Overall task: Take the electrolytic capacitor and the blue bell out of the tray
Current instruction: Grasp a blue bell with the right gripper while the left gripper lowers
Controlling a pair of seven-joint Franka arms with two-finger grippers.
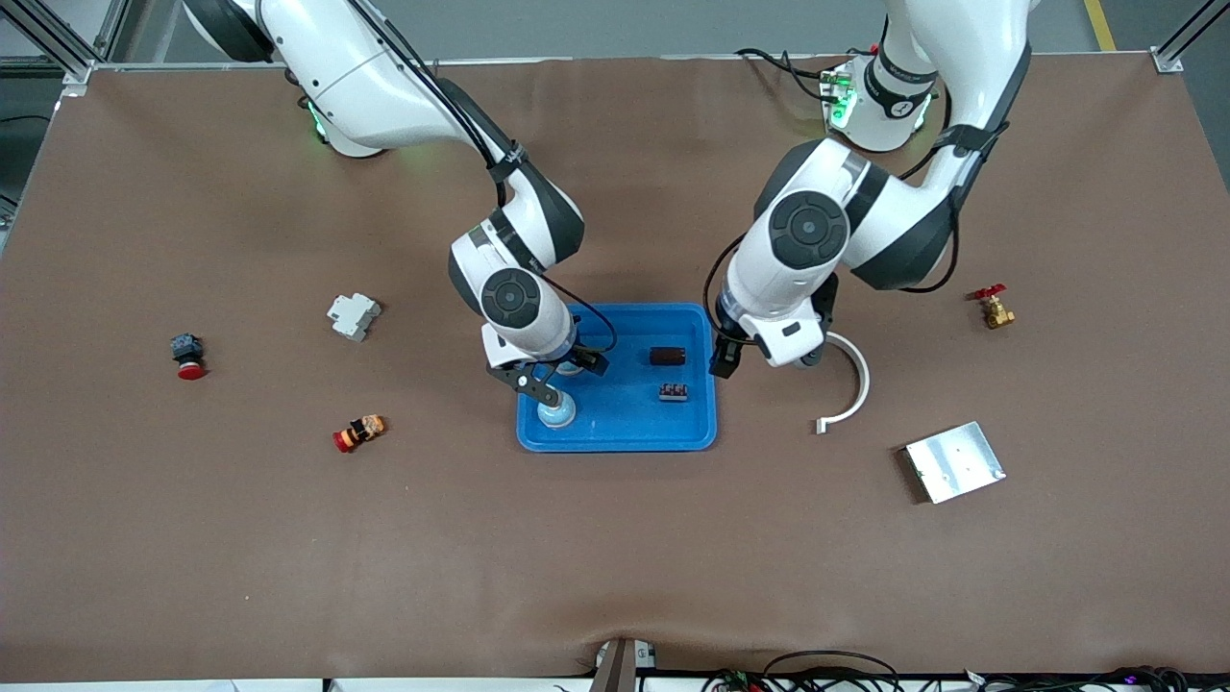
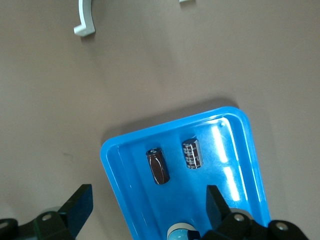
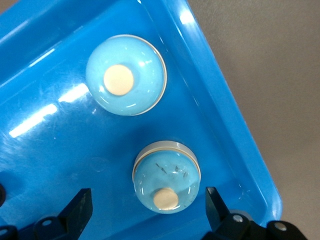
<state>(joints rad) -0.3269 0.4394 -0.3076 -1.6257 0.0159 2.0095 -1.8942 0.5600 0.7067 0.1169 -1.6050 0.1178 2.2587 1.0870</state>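
Hovering over the blue plastic tray (image 1: 615, 428) mid-worktop: right tool (image 3: 145, 210), fingers apart, above two pale-blue dome bells (image 3: 166, 176); left tool (image 2: 147, 212), fingers apart, above two dark cylindrical capacitors (image 2: 157, 166) lying in it.

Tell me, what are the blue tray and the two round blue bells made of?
The blue tray looks like glossy moulded plastic: bright streaks of light shine on its smooth floor and rounded rim. The two bells have shiny light-blue domes, probably painted metal, though glossy plastic is possible. Each carries a cream button, likely plastic. The bell nearer the tray's corner shows small dark scuffs.
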